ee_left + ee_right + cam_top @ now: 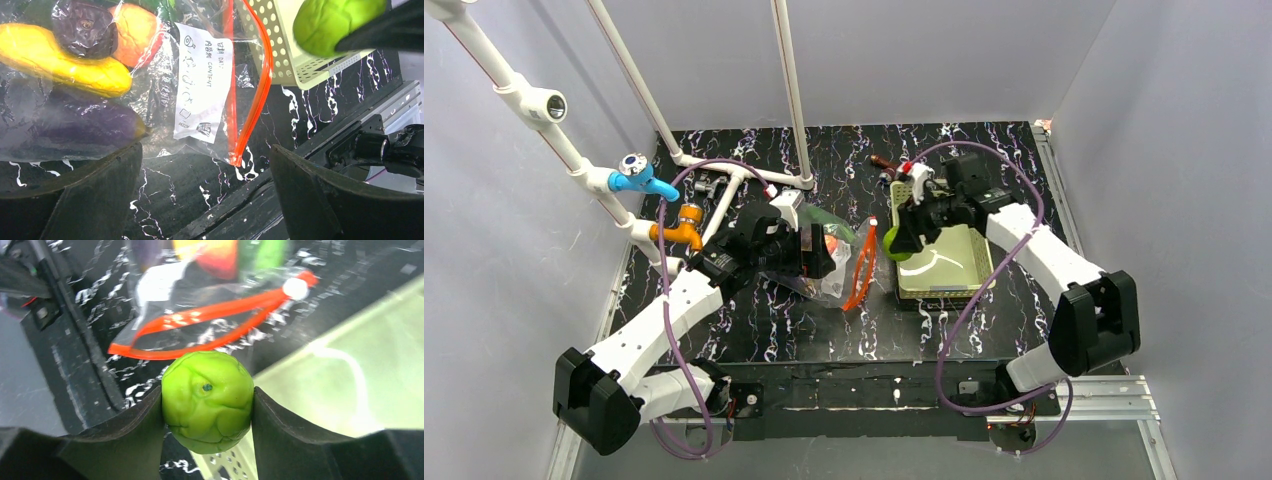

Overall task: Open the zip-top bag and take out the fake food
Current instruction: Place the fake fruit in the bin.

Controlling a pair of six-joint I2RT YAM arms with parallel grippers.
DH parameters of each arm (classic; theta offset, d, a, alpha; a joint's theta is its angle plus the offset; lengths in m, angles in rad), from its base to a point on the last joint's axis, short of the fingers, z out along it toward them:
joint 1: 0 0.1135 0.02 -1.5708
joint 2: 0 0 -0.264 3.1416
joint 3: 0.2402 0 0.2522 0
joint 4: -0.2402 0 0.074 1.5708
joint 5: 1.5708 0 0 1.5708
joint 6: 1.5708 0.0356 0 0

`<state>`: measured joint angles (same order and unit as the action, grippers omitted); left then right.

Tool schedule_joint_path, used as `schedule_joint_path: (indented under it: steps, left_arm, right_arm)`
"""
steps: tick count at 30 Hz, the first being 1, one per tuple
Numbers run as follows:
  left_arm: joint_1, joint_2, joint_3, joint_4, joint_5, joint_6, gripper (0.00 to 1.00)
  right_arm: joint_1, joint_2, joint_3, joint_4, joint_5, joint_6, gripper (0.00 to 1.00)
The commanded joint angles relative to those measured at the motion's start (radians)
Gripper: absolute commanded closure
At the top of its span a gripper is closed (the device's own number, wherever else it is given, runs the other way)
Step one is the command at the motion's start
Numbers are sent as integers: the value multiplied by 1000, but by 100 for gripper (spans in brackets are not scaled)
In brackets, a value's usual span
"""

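Over the basket's left rim: right gripper (pixel 207 412) clenches the green round fruit (pixel 207 390), apparently poised to drop it into the basket (pixel 944 292).
Left of the basket: zip-top bag (pixel 202 90) lies on the table (pixel 320 115), its zipper strip (pixel 260 95) gaping toward the basket, giving access.
Left gripper (pixel 205 200): released, jaws spread wide above the bag, holding nothing.
Inside the bag: yellow piece (pixel 65 65), purple eggplant (pixel 85 125), tomato (pixel 137 35), awaiting removal.

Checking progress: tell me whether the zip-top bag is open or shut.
Open. The zip-top bag has its red zipper strips bowed apart.
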<state>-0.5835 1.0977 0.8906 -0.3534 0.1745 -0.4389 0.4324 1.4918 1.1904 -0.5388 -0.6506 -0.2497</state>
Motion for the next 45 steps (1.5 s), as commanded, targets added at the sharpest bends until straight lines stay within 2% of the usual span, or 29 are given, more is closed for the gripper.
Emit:
schedule_joint_path:
  steps: [1, 8, 11, 15, 18, 23, 30, 33, 36, 38, 40, 45]
  left_arm:
    - [3, -12, -9, -28, 22, 6, 2]
    - [-24, 12, 9, -47, -13, 20, 2]
    - [-42, 19, 7, -47, -40, 25, 2]
    - [-62, 32, 14, -63, -82, 54, 2]
    - [-68, 50, 30, -90, -121, 90, 2]
    - [-68, 78, 53, -87, -142, 132, 2]
    - [-68, 148, 105, -61, -160, 174, 18]
    - [-66, 181, 133, -56, -160, 182, 22]
    - [-62, 202, 150, -46, -201, 191, 36]
    - [-54, 212, 156, -36, -211, 196, 39]
    - [-43, 223, 164, -28, -213, 199, 46]
    - [-8, 250, 164, 3, -201, 200, 52]
  right_arm:
    - [-99, -48, -37, 47, 97, -3, 74]
    - [-174, 25, -46, 76, 280, 7, 69]
    - [-186, 64, -40, 66, 303, 15, 54]
    - [-188, 91, -35, 59, 288, 21, 20]
    - [-188, 80, -29, 54, 258, 35, 2]
    - [-191, 35, -32, 60, 191, 24, 2]
    - [-177, -52, -104, 115, -164, -22, 2]
    - [-142, -66, -119, 129, -259, -24, 2]
    - [-95, -66, -123, 142, -303, -6, 2]
    - [-62, -53, -125, 164, -323, 30, 3]
    - [-29, -35, -128, 196, -325, 81, 4]
    - [14, 37, -157, 310, -264, 262, 10]
